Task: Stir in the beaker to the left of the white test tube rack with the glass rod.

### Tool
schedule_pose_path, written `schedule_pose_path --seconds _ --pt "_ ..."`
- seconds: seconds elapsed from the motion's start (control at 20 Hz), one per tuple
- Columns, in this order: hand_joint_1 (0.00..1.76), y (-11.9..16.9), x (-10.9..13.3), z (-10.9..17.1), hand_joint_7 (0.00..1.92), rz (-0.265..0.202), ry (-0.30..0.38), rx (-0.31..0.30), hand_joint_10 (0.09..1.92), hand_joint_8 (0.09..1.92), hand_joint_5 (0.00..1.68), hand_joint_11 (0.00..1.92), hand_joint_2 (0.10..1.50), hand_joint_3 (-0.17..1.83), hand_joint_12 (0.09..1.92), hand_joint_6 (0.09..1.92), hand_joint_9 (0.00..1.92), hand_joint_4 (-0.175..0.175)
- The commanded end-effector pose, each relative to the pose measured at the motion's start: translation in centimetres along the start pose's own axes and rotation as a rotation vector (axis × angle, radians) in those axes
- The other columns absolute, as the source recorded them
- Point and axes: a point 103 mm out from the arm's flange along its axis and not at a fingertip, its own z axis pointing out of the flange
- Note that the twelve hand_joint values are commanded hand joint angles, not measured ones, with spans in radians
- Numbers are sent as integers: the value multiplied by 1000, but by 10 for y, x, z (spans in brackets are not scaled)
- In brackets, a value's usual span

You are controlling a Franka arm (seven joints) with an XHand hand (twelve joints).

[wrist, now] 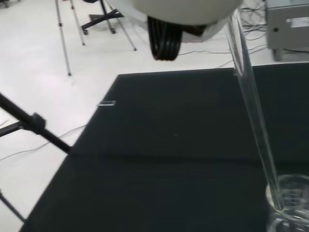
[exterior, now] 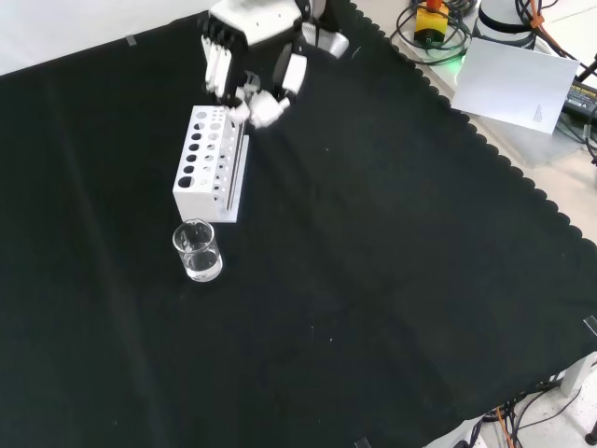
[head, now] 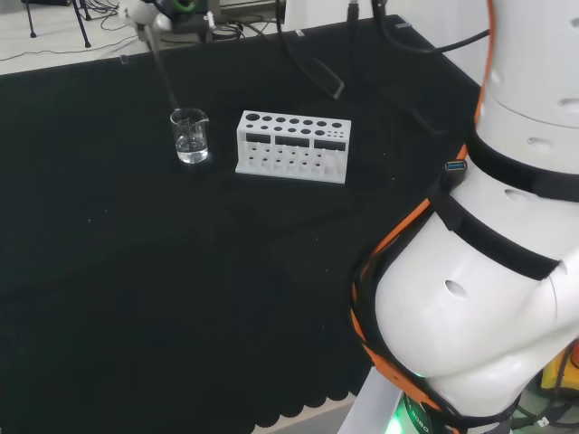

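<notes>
A small clear glass beaker (head: pixel 190 136) stands on the black cloth just left of the white test tube rack (head: pixel 292 146) in the head view. In the front view the beaker (exterior: pixel 198 252) stands nearer than the rack (exterior: pixel 210 163). The hand (exterior: pixel 250 58) hovers above the rack's far end, its fingers (exterior: pixel 217 67) and thumb pinching a thin glass rod (head: pixel 164 70). The rod slants down toward the beaker's mouth. In the wrist view the rod (wrist: pixel 253 111) only overlaps the rim of the beaker (wrist: pixel 292 203).
Black cables (head: pixel 317 72) hang over the cloth behind the rack in the head view. The arm's white links (head: pixel 488 271) stand at the right. A sheet of paper (exterior: pixel 522 82) lies beyond the cloth's scalloped edge (exterior: pixel 485 140). Tripod legs (wrist: pixel 34 123) stand on the floor.
</notes>
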Motion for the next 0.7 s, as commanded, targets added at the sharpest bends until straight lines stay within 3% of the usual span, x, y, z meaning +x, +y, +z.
schedule_pose_path --seconds 0.05,0.7 --pt "1303 30 17 15 1118 -47 22 20 908 1270 1112 1618 699 745 729 708 1644 -175" --pt "1302 55 -3 21 1117 -10 24 20 907 1269 1112 1618 703 737 730 704 1643 -175"
